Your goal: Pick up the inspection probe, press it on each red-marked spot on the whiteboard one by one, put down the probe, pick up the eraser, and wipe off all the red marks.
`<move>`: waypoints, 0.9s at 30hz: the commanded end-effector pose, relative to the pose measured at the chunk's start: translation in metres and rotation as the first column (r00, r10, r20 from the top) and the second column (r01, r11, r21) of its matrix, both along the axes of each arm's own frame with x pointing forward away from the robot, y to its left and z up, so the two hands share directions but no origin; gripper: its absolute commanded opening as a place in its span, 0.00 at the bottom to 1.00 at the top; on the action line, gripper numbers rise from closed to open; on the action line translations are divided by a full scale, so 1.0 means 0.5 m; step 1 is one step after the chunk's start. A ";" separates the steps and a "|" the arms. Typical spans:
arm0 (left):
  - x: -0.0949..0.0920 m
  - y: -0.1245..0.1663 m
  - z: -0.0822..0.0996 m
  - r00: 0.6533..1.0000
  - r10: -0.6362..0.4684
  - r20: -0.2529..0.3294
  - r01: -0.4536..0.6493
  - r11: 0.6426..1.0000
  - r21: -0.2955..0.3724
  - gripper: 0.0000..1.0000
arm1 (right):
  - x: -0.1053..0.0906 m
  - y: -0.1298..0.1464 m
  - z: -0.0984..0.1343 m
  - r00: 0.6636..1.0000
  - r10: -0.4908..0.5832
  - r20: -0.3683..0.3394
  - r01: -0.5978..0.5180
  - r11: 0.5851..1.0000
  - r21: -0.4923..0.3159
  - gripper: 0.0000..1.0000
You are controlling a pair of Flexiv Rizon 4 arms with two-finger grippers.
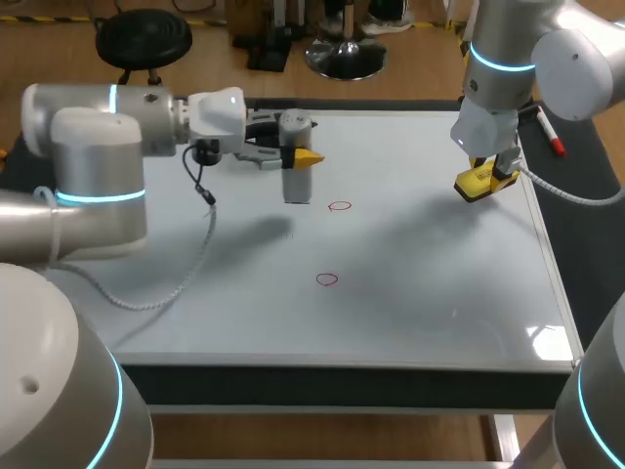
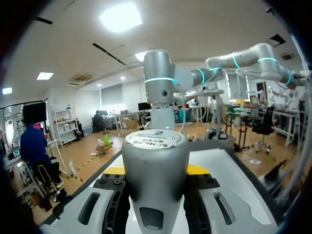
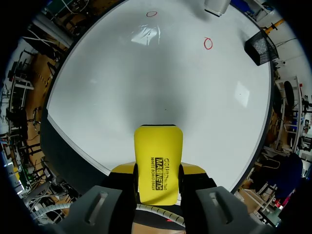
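The left end effector clamps the grey probe upright above the whiteboard near the farther red mark; the right end effector grips the yellow eraser near the whiteboard's right edge.

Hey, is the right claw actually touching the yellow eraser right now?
Touching. The right wrist view shows the eraser clamped in the right claw, with a yellow tip pressed against each of its sides.
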State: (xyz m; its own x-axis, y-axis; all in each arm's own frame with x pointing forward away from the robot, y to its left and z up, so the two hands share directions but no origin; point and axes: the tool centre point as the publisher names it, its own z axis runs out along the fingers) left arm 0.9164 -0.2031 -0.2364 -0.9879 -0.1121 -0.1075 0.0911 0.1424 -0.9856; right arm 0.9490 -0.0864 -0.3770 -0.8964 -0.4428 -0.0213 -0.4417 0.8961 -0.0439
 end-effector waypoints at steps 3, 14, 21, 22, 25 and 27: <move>0.028 -0.057 -0.026 0.996 -0.090 -0.026 0.090 0.996 -0.011 0.00 | 0.001 -0.001 0.001 1.000 0.002 0.000 -0.002 1.000 -0.002 0.00; 0.043 -0.089 -0.047 0.991 -0.127 -0.044 0.126 0.992 -0.031 0.00 | 0.001 -0.001 0.001 1.000 0.002 0.000 -0.002 1.000 -0.002 0.00; 0.059 -0.104 -0.066 0.990 -0.135 -0.047 0.133 0.991 -0.033 0.00 | 0.001 -0.001 0.001 1.000 0.002 0.000 -0.002 1.000 -0.002 0.00; 0.061 -0.107 -0.068 0.990 -0.135 -0.047 0.133 0.990 -0.035 0.00 | 0.001 -0.001 0.001 1.000 0.002 0.000 -0.002 1.000 -0.002 0.00; 0.069 -0.114 -0.076 0.989 -0.137 -0.049 0.135 0.990 -0.042 0.00 | 0.001 -0.001 0.001 1.000 0.002 0.000 -0.002 1.000 -0.002 0.00; 0.072 -0.119 -0.081 0.989 -0.140 -0.050 0.138 0.989 -0.046 0.00 | 0.001 -0.001 0.001 1.000 0.002 0.000 -0.002 1.000 -0.002 0.00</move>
